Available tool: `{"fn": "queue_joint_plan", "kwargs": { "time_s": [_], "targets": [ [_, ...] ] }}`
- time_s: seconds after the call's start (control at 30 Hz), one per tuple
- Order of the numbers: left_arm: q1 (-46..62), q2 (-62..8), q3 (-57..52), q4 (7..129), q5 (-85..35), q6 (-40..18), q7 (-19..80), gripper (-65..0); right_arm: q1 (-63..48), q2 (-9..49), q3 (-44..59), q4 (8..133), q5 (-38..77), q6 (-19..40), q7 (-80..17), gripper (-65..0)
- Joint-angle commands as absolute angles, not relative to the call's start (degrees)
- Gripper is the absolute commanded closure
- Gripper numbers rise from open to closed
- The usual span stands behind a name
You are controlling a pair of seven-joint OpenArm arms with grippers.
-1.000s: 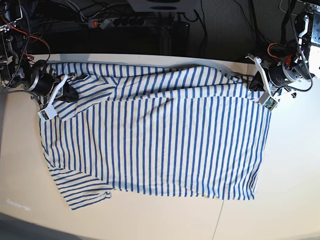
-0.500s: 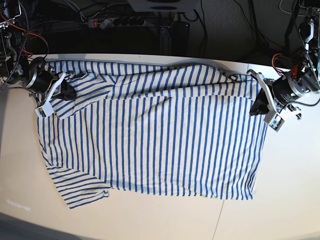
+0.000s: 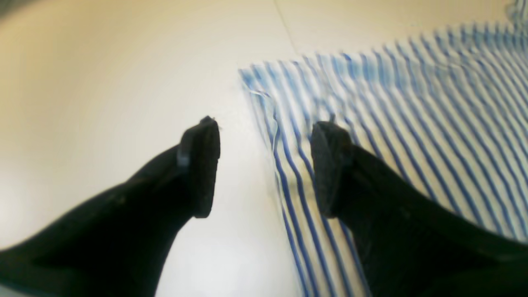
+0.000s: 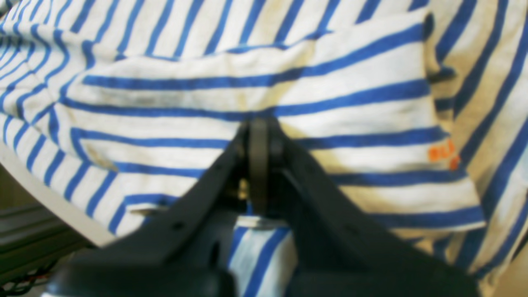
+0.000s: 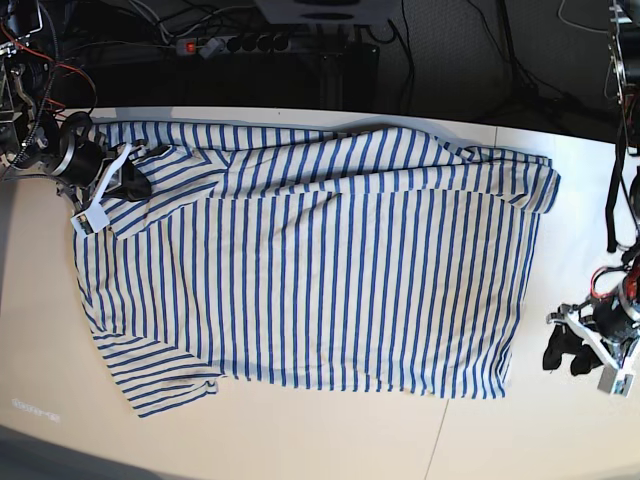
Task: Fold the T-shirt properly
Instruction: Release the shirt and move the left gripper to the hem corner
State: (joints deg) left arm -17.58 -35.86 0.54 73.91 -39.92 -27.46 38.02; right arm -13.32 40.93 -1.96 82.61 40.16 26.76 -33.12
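Cream tabletop [image 5: 300, 440] w/ the T-shirt [image 5: 320, 270] spread nearly flat across its middle, one sleeve at lower left in base view, far edge rumpled. Judged: far side folded in, near side still to fold. Bare tabletop lies along the near side and at right; cables and power strip [image 5: 235, 44] crowd the far edge. Left gripper [image 5: 567, 355] off the hem, jaws spread, empty. Right gripper [image 4: 259, 165] jaws pinching T-shirt cloth at far left corner.

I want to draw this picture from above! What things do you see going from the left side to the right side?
Right gripper pinching the shirt's corner → the T-shirt spread over the table → left gripper, open, on the bare table.
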Motion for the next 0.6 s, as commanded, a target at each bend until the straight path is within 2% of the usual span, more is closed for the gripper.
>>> {"fn": "queue_joint_plan", "kwargs": {
  "time_s": [0.0, 0.2, 0.33, 0.57],
  "targets": [
    [-21.8, -36.1, 1.5, 70.3, -41.4, -27.7, 37.4, -37.9, -13.7, 41.7, -1.9, 82.1, 36.4, 29.8, -36.4, 0.0],
    [-38.1, -29.9, 6.5, 42.2, -43.0, -30.5, 38.6, -37.9, -13.7, 41.7, -1.9, 82.2, 36.4, 29.8, -36.0, 0.0],
    [-44.8, -26.7, 6.4, 26.9, -42.5, -31.1, 36.1, -37.9, -13.7, 41.7, -1.9, 82.1, 36.4, 29.8, -36.0, 0.0],
    [-46.3, -24.9, 6.4, 17.8, -39.8, -29.6, 33.0, -37.9, -13.7, 41.7, -1.9, 82.2, 36.4, 29.8, -36.0, 0.0]
  ]
}}
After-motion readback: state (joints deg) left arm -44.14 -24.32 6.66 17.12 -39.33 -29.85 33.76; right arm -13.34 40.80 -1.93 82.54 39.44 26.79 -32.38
